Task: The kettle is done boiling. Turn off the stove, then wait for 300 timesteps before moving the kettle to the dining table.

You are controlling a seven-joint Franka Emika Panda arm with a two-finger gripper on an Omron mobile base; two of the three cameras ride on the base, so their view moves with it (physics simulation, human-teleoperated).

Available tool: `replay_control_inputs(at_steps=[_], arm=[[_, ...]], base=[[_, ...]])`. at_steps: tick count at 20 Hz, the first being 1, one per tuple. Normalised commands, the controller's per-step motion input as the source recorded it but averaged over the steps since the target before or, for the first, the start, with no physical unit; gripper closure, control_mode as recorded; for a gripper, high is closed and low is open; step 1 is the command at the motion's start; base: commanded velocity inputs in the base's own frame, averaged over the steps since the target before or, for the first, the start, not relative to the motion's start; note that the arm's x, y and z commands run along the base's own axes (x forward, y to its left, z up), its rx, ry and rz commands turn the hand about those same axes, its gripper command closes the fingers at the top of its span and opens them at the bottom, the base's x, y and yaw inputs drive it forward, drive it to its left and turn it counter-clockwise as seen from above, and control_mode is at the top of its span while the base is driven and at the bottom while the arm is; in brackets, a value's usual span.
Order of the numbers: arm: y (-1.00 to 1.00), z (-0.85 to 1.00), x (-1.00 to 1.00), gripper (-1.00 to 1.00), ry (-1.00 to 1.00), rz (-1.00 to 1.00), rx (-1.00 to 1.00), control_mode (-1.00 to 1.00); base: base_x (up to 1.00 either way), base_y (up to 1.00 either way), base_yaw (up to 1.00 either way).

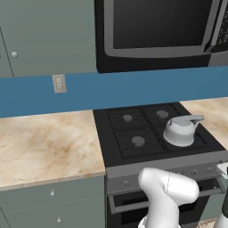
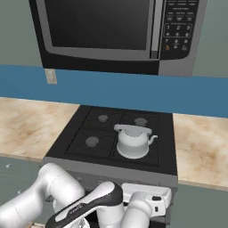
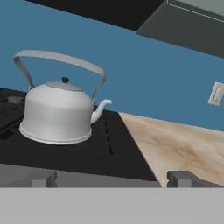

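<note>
Nearest the hand camera: the two dark fingertips point(image 3: 43, 179) of the gripper point(image 3: 111, 179), standing far apart at the bottom of the view, jaws wide and holding nothing; the hand sits low, at about the level of the stove's front edge, looking across the cooktop.

The kettle point(image 3: 59, 111) sits on the front right burner of the stove point(image 1: 133, 133), upright, spout point(image 3: 101, 108) pointing right toward the marble surface point(image 3: 175, 144); well apart from the jaws; the microwave point(image 2: 116, 31) hangs above, so clearance overhead looks limited.

Knobs point(image 1: 194, 171) line the grey front panel, just below the cooktop edge; which knob serves the kettle's burner cannot be told from here; no flame visible either way.

Handling, as a judgement: metal body, stiff, smooth and rounded, likely slippery to pinch on the flanks and too broad for the jaws; probably holds water, so heavier than it looks and prone to swing or slosh. The flat arched handle point(image 3: 61, 59) is the sensible hold; thin enough to clamp, best taken at its crown, centred over the lid knob point(image 3: 64, 80), so the body hangs level; an off-centre grip would tip the spout.

Stove knob comes first; kettle lift waits.
</note>
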Motion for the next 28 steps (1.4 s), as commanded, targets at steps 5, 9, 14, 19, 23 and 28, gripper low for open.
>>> replay_control_inputs(at_steps=[5,9,14,19,23,28], arm=[[-0.18,-0.35,0.00,-1.00,-0.01,0.00,-0.05,-1.00],[-0.15,-0.31,0.00,-1.00,-0.05,0.00,-0.05,-1.00],[-0.04,-0.30,0.00,-1.00,-0.06,0.01,-0.04,-1.00],[0.00,-0.35,0.01,-1.00,-0.04,0.06,-0.05,-1.00],[0.00,-0.26,0.01,-1.00,-0.05,0.08,-0.02,-1.00],[-0.03,-0.08,0.02,-1.00,-0.01,0.02,0.00,-1.00]], base=[[0.00,0.00,0.00],[0.00,0.00,0.00],[0.00,0.00,0.00],[0.00,0.00,0.00],[0.00,0.00,0.00],[0.00,0.00,0.00]])
